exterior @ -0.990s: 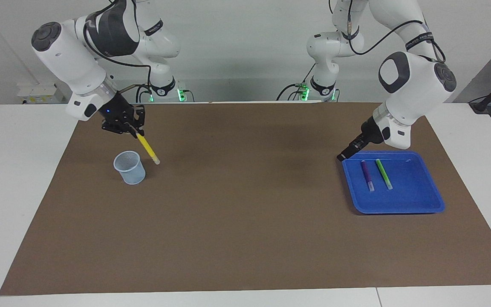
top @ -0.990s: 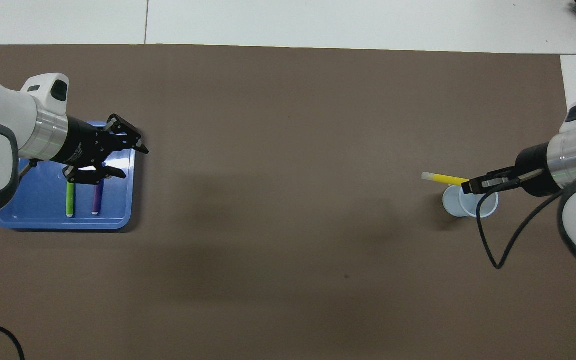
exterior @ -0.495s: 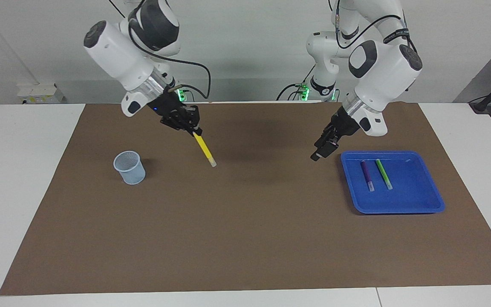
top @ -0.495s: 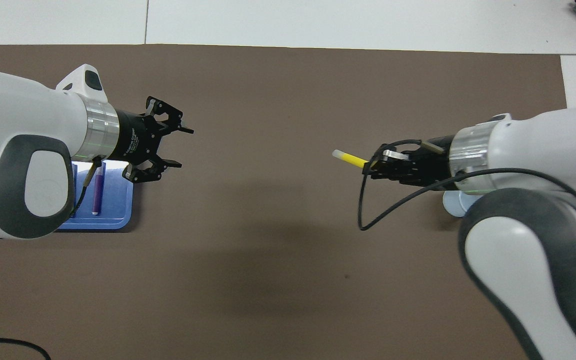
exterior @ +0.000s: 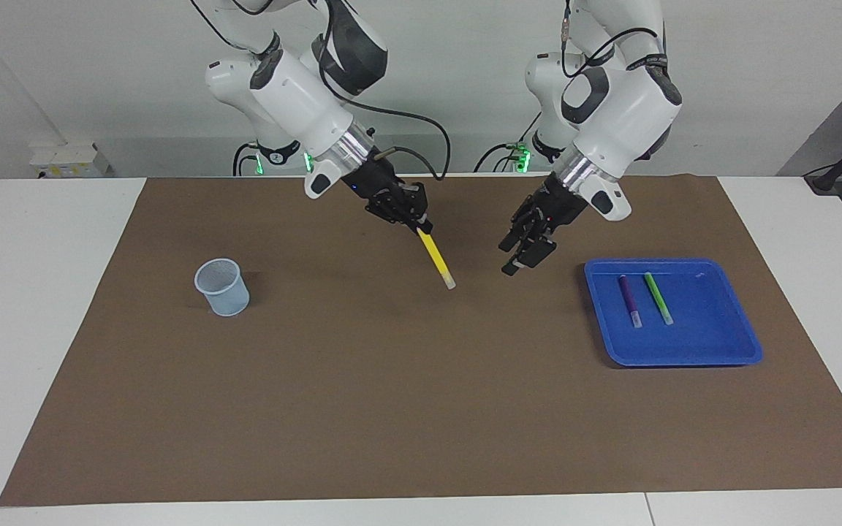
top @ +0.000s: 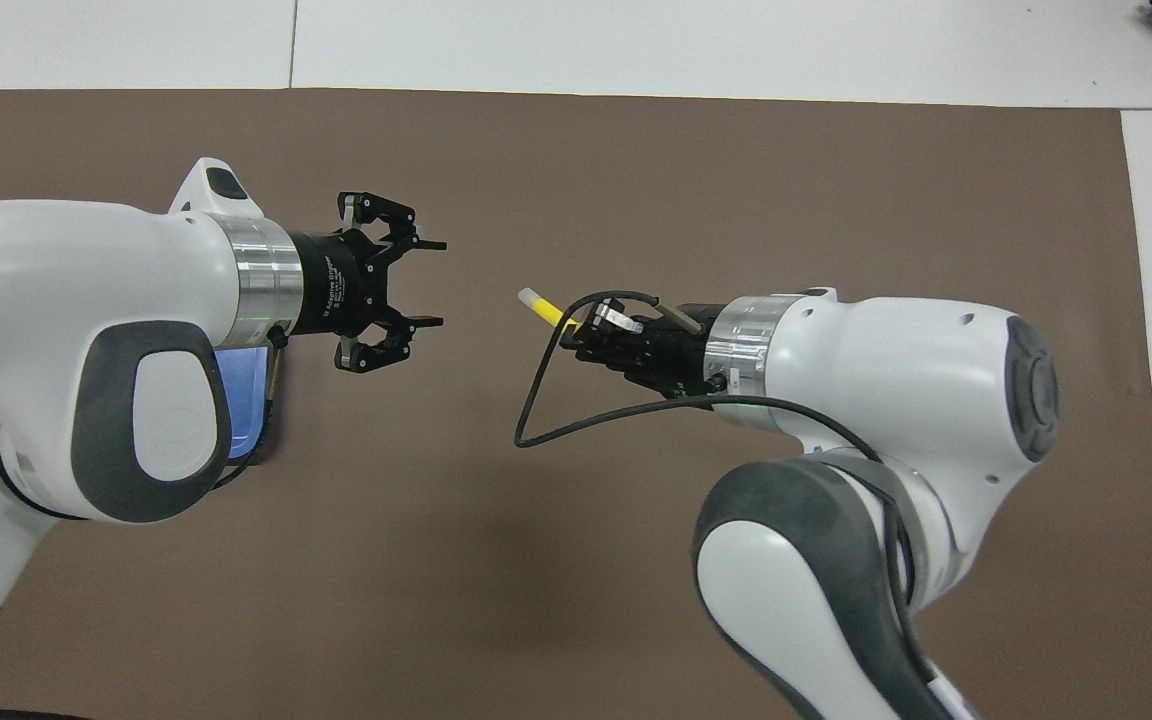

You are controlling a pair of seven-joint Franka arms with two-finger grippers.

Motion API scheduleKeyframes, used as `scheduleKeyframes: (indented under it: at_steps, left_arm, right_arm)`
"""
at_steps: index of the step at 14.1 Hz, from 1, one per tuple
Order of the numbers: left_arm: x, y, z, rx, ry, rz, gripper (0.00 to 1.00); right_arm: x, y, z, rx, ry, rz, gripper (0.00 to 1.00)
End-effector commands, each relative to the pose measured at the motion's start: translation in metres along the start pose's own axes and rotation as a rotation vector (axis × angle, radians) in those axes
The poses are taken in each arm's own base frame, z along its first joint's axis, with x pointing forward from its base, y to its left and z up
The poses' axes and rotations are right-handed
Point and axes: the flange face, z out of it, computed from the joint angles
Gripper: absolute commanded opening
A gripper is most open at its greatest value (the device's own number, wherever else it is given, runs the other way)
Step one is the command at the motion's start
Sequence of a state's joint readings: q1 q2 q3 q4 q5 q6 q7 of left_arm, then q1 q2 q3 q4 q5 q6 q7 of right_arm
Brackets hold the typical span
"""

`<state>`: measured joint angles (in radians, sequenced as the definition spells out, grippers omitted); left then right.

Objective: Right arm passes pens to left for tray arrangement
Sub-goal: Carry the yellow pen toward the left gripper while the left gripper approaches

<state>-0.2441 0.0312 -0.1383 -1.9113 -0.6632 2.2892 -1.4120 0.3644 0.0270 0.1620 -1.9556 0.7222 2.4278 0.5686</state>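
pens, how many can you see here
3. The purple pen and the green pen lie side by side in the blue tray. The yellow pen is held up over the mat in the right hand. The cup looks empty.

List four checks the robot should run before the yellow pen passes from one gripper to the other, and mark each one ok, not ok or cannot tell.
1. Right gripper shut on the yellow pen: ok.
2. Left gripper open to take it: ok.
3. Pen's pale end sticks out free toward the left gripper, up over the brown mat: ok.
4. Left gripper around the pen: not ok, a gap remains.
5. Room in the blue tray beside the purple pen and green pen: ok.
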Motion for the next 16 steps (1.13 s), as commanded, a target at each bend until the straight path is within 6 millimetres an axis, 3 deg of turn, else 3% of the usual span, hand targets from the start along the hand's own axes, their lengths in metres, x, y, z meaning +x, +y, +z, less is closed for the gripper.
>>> scheduleKeyframes:
  at_steps: [1, 6, 9, 16]
  left_arm:
    - [0.004, -0.014, -0.003, -0.033, -0.074, -0.101, 0.7]
    - [0.018, -0.027, 0.015, -0.042, -0.186, 0.004, 0.7]
    - [0.03, -0.026, 0.033, -0.053, -0.194, 0.003, 0.71]
    - [0.039, -0.031, 0.067, -0.093, -0.283, -0.008, 0.71]
  right_arm:
    - [-0.009, -0.001, 0.02, 0.008, -0.01, 0.04, 0.0]
    - [-0.008, -0.001, 0.026, 0.015, 0.004, 0.039, 0.0]
    - [-0.007, 0.0, 0.025, 0.01, -0.002, 0.03, 0.0]
    - [-0.005, -0.003, 0.022, 0.019, 0.007, 0.03, 0.0]
